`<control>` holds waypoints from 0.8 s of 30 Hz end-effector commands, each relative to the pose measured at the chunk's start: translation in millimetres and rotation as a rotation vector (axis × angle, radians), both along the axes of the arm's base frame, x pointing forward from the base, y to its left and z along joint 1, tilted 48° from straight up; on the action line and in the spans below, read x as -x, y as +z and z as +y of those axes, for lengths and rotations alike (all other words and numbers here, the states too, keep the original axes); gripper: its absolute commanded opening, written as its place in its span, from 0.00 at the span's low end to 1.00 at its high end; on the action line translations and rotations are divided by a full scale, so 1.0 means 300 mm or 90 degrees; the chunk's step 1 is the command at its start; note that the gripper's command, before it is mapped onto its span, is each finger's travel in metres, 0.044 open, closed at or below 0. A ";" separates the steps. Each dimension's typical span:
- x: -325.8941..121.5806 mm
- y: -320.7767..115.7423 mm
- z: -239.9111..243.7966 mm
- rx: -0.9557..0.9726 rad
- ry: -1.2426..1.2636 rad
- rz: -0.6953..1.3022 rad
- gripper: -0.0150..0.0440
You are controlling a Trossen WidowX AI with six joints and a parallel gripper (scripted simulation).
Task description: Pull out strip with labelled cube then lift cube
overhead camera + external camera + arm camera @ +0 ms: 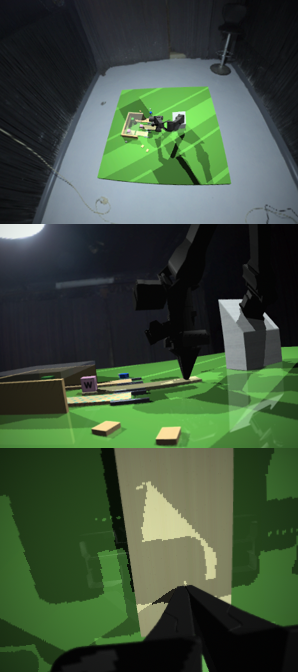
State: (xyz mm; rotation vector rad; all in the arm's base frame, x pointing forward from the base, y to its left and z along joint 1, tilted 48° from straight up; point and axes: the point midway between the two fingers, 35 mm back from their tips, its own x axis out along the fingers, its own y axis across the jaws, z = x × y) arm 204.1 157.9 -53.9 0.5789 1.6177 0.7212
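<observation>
The pale plain middle strip (149, 127) (160, 384) (175, 560) extends out past the dark guide rails. A pink cube marked W (141, 126) (88, 384) sits on its inner part, at the open side of the box. My gripper (187, 379) (184, 593) is shut with nothing between its fingers. Its tips point down at the strip's top face near the outer end; exact contact is hard to tell. A teal-dotted strip (142, 134) (99, 399) lies on the near side, and another strip (118, 383) on the far side.
The strips lead out of a low wooden-walled box (32, 397). Inside are a green cube (132, 118) and another pink cube (128, 130). A blue block (150, 112) (123, 376) lies beyond the strips. Two tan blocks (106, 428) (168, 435) lie nearer. A white pedestal (233, 336) stands right.
</observation>
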 end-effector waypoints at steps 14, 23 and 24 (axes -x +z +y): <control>0.111 0.001 -0.008 0.001 0.006 0.022 0.25; 0.146 0.005 -0.013 0.001 0.006 0.023 0.25; 0.149 0.005 -0.014 0.001 0.006 0.023 0.25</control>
